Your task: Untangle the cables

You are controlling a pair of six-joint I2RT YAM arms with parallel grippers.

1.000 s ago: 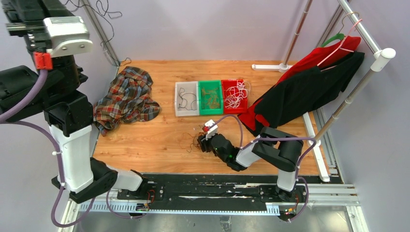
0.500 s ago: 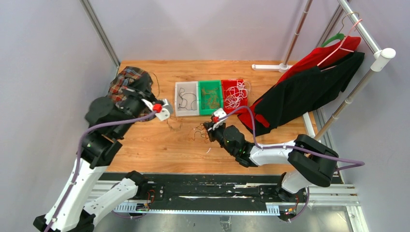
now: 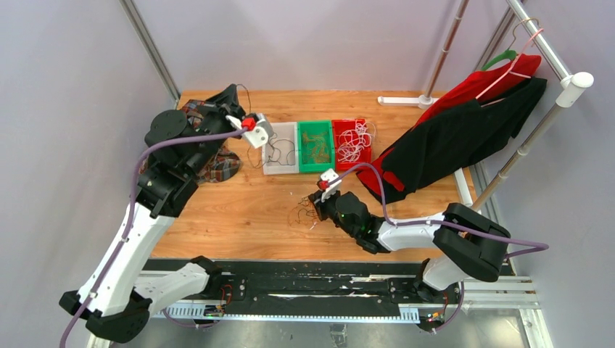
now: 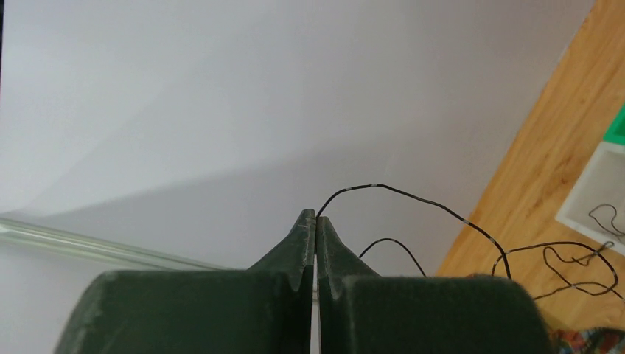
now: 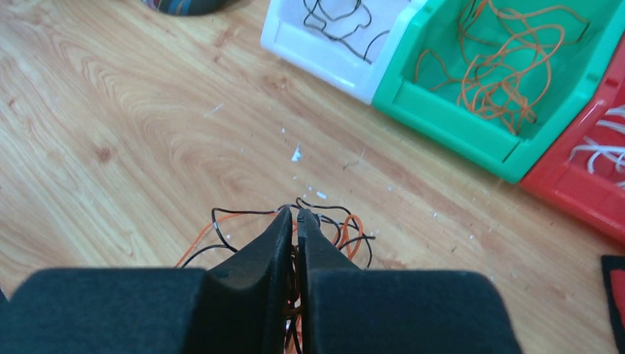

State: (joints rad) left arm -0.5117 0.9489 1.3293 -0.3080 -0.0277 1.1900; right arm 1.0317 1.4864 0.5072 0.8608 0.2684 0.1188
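Cables [image 3: 301, 214], one tangled heap, three bins [image 5: 442, 122]

The white bin [image 3: 280, 171] was shared by all views: seen from high overhead, closely from its near side at the right wrist, marginally at the left.

A: Entry: type of place?
B: Robotics lab, enclosed test cell. Shown by: two robot arms [image 3: 138, 232] on a metal base rail [image 3: 312, 281], wooden table [image 3: 239, 210], plain panel walls [image 3: 326, 43], aluminium frame posts [image 3: 149, 49], three colour-coded sorting bins [image 3: 317, 168], garment rail [image 3: 540, 40].
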